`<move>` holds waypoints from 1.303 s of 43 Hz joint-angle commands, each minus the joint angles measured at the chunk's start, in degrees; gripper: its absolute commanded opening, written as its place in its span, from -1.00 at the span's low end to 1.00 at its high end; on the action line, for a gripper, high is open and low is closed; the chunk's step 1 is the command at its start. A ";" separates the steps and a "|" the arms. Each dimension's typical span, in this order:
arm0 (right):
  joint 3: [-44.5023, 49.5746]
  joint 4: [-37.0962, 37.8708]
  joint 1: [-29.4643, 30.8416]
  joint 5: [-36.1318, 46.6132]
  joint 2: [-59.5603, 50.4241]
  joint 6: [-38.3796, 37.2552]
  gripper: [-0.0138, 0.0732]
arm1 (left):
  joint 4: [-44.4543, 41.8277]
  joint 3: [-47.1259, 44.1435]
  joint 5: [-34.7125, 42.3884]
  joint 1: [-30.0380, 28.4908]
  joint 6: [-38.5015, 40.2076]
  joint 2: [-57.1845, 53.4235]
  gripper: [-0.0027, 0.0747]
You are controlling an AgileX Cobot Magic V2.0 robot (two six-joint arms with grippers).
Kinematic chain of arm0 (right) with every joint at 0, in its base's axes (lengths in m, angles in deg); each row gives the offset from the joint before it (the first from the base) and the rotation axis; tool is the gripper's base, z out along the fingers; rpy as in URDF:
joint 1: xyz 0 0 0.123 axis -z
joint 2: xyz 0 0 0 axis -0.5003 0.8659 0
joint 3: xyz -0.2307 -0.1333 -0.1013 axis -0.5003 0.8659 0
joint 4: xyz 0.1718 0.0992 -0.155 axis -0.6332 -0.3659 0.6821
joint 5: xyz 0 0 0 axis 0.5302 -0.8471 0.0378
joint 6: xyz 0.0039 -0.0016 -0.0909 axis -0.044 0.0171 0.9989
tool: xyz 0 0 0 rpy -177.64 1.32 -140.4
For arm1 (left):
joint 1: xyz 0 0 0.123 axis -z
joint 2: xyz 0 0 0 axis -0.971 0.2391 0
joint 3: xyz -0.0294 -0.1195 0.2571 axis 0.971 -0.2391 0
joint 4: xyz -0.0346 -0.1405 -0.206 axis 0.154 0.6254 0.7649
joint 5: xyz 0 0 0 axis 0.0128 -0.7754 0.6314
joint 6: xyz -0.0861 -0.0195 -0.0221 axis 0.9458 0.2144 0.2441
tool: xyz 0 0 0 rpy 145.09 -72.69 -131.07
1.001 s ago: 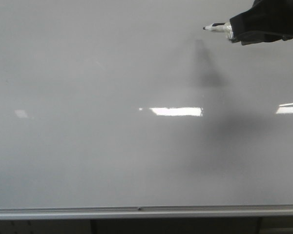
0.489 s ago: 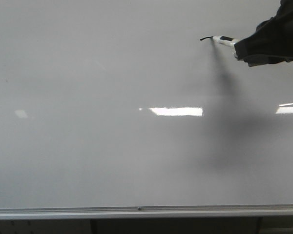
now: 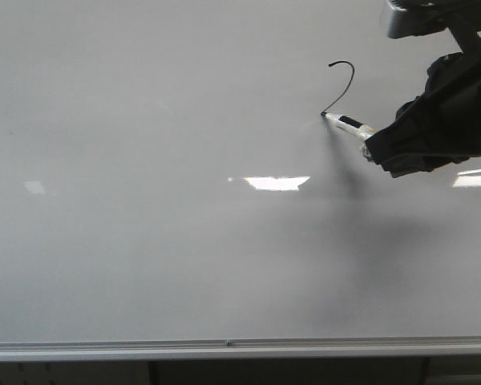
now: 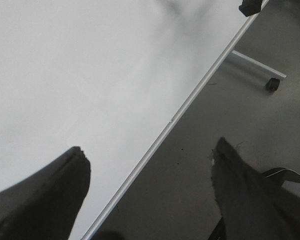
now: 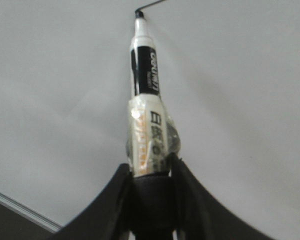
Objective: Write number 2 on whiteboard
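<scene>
The whiteboard (image 3: pixel 144 160) fills the front view, with a silver rail (image 3: pixel 224 350) along its lower edge. A thin black stroke of the number 2 (image 3: pixel 349 80) is on it at the upper right: a curved top and a diagonal running down-left. My right gripper (image 3: pixel 377 148) is shut on a black-and-white marker (image 3: pixel 351 123), its tip touching the board at the stroke's lower end. The right wrist view shows the marker (image 5: pixel 146 110) and the stroke's end (image 5: pixel 150 5). My left gripper (image 4: pixel 149 165) is open and empty over the board's edge (image 4: pixel 180 107).
Bright rectangular light reflections (image 3: pixel 276 183) lie across the board's middle, with another at the right edge (image 3: pixel 474 178). In the left wrist view, the floor (image 4: pixel 230 125) and a board-stand leg with a caster (image 4: pixel 273 84) lie beyond the rail.
My right gripper moved down with the marker tip on the board. The short mark grew into a curved top and a diagonal down-left stroke.
</scene>
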 commanded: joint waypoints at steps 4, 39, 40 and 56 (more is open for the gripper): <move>-1.69 -0.12 4.52 -0.14 -1.46 0.30 -0.72 | 1.65 1.57 3.38 -0.15 0.60 -0.76 0.34; -19.25 -0.77 -4.68 -64.69 -26.42 13.81 -0.72 | 3.08 8.13 -4.24 9.68 -8.28 8.48 0.34; -19.66 -1.21 -5.53 -66.82 -26.42 15.57 -0.72 | 3.08 8.69 -4.14 10.65 -8.69 8.98 0.34; -19.91 -15.93 -9.06 -71.12 -26.42 31.10 -0.72 | 3.08 18.49 -4.14 24.83 -12.26 20.59 0.35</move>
